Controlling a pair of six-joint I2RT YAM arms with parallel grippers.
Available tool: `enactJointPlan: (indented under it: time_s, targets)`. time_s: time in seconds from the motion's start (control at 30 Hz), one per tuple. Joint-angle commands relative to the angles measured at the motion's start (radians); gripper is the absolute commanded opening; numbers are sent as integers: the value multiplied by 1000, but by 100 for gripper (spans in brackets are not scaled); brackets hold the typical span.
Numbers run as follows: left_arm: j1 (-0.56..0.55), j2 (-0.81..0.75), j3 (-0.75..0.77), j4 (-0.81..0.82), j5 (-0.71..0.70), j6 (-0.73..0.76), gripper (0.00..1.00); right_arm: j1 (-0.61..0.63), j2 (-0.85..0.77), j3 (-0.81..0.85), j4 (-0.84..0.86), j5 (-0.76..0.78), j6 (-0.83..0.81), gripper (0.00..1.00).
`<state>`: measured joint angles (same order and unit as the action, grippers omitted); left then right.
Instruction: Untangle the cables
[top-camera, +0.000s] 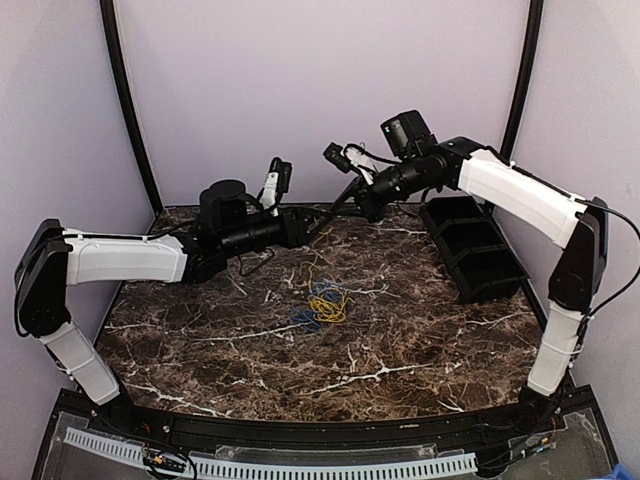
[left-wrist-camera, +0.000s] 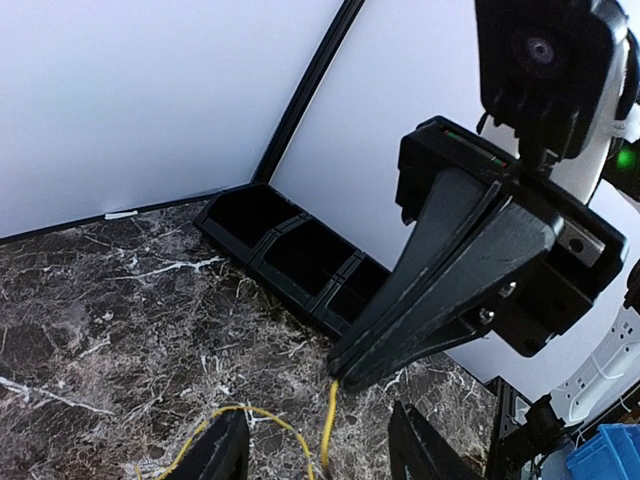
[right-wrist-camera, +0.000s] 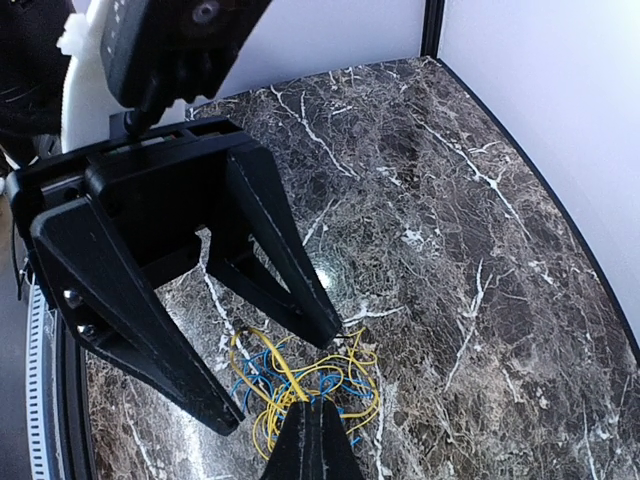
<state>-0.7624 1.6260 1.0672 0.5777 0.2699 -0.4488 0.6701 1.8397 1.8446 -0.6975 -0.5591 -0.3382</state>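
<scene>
The right gripper (left-wrist-camera: 340, 376) pinches a yellow cable (left-wrist-camera: 328, 425) hanging between the left gripper's (left-wrist-camera: 318, 412) wide jaws. Other cables (top-camera: 320, 305) lie mid-frame, below both.

Yellow and blue cables (top-camera: 322, 303) are seen on a dark brown surface (top-camera: 420, 345) veined with white; a tray (top-camera: 470, 246) is coloured black.

Left wrist view: the thin yellow wire (left-wrist-camera: 330, 430) vanishes between the pressed-together tips of the black right pincer (left-wrist-camera: 340, 373) and runs off the 6 o'clock edge, which also crops the left pincer (left-wrist-camera: 318, 410). Right wrist view: the right pincer's tips cover the 6 o'clock side of the loopy yellow-and-blue wire bundle (right-wrist-camera: 300, 385). Overhead, its strands are too small to count.
</scene>
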Motion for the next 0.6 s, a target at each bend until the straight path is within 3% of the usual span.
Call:
enactJointPlan:
  time_s: [0.0, 0.1, 0.2, 0.37, 0.47, 0.57]
  targets:
    - [-4, -8, 34, -37, -6, -18, 51, 8, -49, 8, 16, 8, 0, 0]
    - [-4, -12, 27, -39, -3, -19, 45, 8, -49, 13, 19, 14, 0, 0]
    - [-4, -15, 25, -36, 3, -19, 28, 8, -49, 16, 20, 14, 1, 0]
    - [-4, -19, 32, -29, -3, -16, 13, 7, -49, 3, 36, 10, 14, 2]
    - [-4, -36, 34, -21, -17, -19, 4, 0, -60, -76, 117, -3, 3, 42]
    - [-4, -71, 33, -15, -53, -26, 1, -9, -107, -262, 324, -27, 43, 63]
